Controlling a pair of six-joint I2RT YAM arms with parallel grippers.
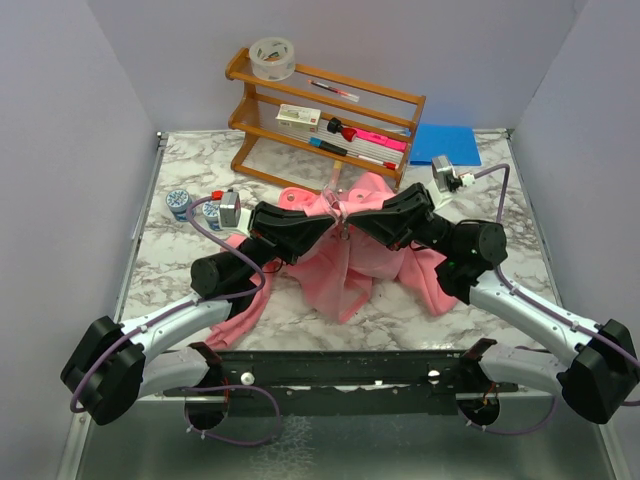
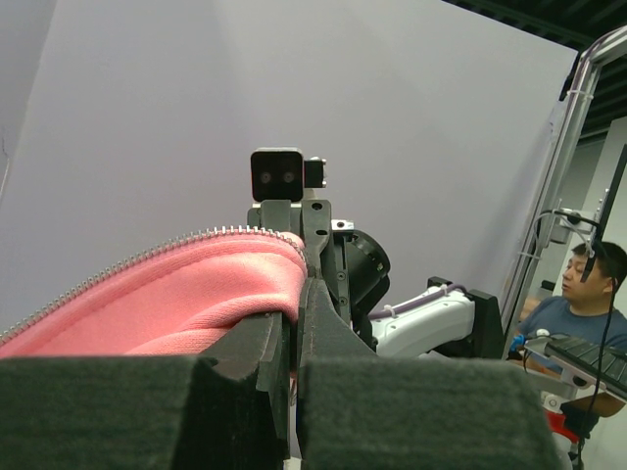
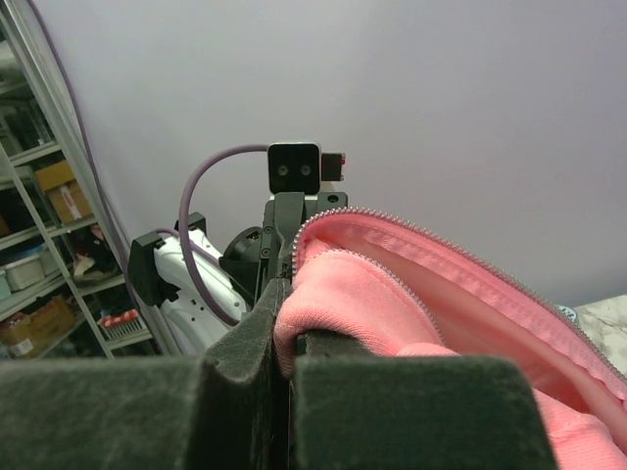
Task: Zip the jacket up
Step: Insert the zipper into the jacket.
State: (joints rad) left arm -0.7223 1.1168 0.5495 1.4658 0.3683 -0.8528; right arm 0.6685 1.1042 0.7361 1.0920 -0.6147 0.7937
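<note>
From above, the pink jacket [image 1: 350,270] lies mid-worktop [image 1: 400,322], and the left hand [image 1: 332,215] and right hand [image 1: 356,215] meet at its top; left wrist: the left hand [image 2: 297,304] pinches its zipper edge; right wrist: the right hand [image 3: 290,338] pinches the other edge.

My bench in a robotics lab.
Grey panels [image 1: 70,120] box my marble table [image 1: 160,265]; a man [image 2: 586,294] and stocked shelves [image 3: 44,264] are beyond.
</note>
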